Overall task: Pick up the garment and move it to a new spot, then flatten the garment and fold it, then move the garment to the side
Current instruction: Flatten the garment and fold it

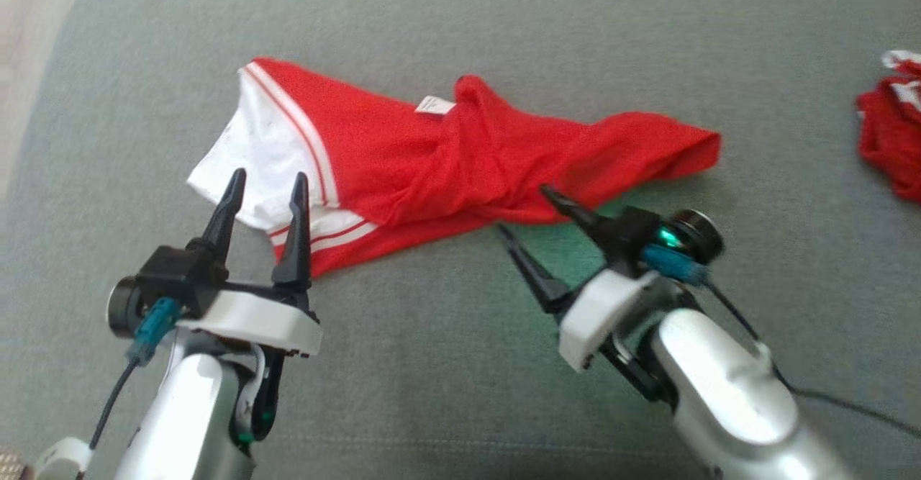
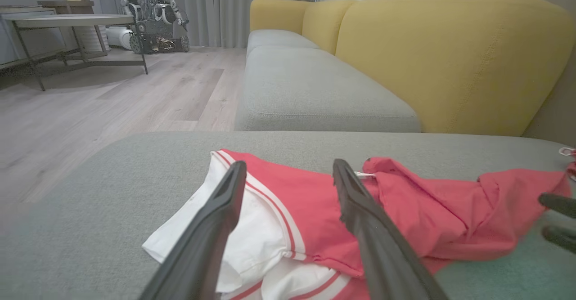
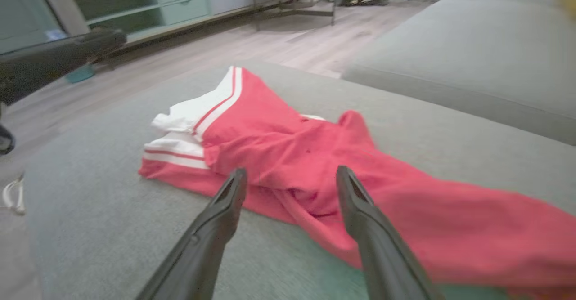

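Grey seat cushion (image 1: 446,365): carries the garment.
Garment (image 1: 432,156): red jersey with a white, stripe-edged sleeve, crumpled mid-cushion, white end toward my left.
My left end effector (image 1: 269,176): fingers spread, holding nothing, tips over the white sleeve.
My right end effector (image 1: 522,209): fingers spread, holding nothing, tips at the near red edge.
Second red cloth (image 1: 892,134): far right, well apart.
White tag (image 1: 435,105): at the garment's far edge.

A grey fabric cushion (image 1: 460,365) is pretty much taken up mid-way by a rumpled red-and-white garment (image 1: 446,156); another red cloth (image 1: 892,134) is bunched at the right edge.
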